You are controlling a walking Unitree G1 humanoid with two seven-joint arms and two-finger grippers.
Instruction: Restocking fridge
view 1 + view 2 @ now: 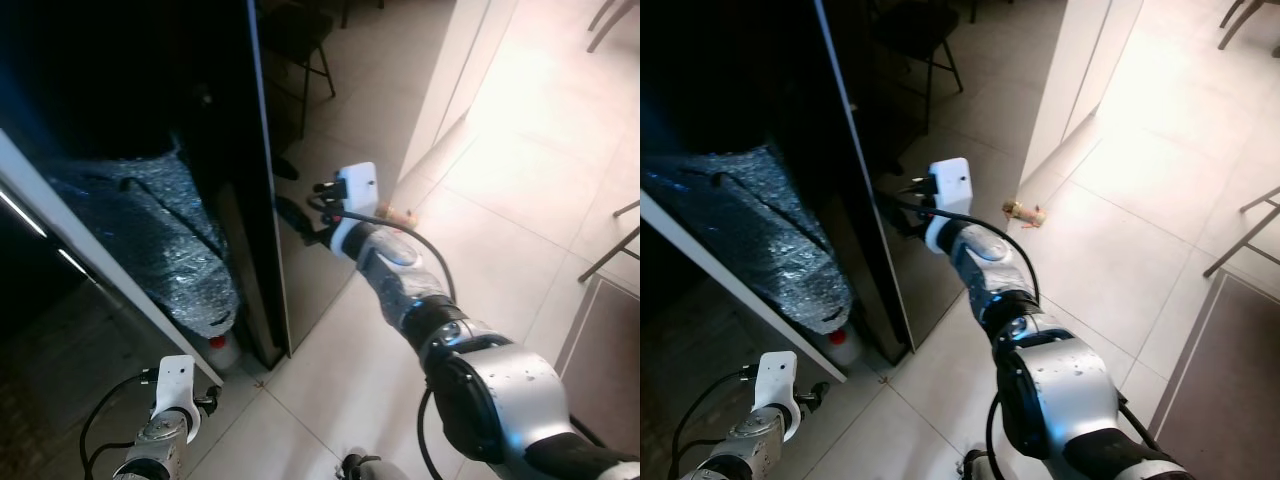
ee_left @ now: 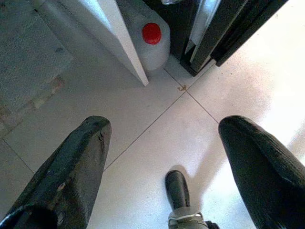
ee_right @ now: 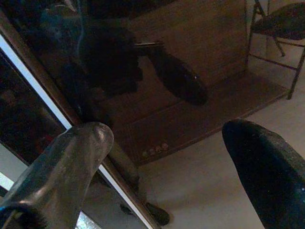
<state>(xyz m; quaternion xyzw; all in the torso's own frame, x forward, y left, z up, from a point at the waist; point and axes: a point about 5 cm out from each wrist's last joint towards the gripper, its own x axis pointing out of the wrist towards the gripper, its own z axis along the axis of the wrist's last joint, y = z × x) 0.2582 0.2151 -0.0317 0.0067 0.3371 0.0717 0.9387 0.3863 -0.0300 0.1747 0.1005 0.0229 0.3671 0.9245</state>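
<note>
The right gripper (image 1: 322,205) is raised to the glossy black fridge door (image 1: 300,150), fingers spread wide and empty, their tips close to the dark panel near its free edge; in the right wrist view the fingers (image 3: 71,162) frame their own reflection in the door, so contact cannot be told for sure. The left gripper (image 2: 162,167) hangs low over the tiled floor (image 2: 157,124), also spread and holding nothing. Beyond it, at the foot of the fridge by the door's lower corner, stands a pale plastic jug (image 2: 150,43) with a red cap (image 2: 151,33). Above the jug, a bulky bundle in silvery foil wrap (image 1: 150,230) sits inside the dark opening, beside a white edge (image 1: 100,270). The door is stiff, heavy and slick, so a flat push would likely slide; the sounder hold is to hook the fingers round its free vertical edge and swing it. A small brown object (image 1: 1025,213) lies on the floor, close to the foot of the door.
</note>
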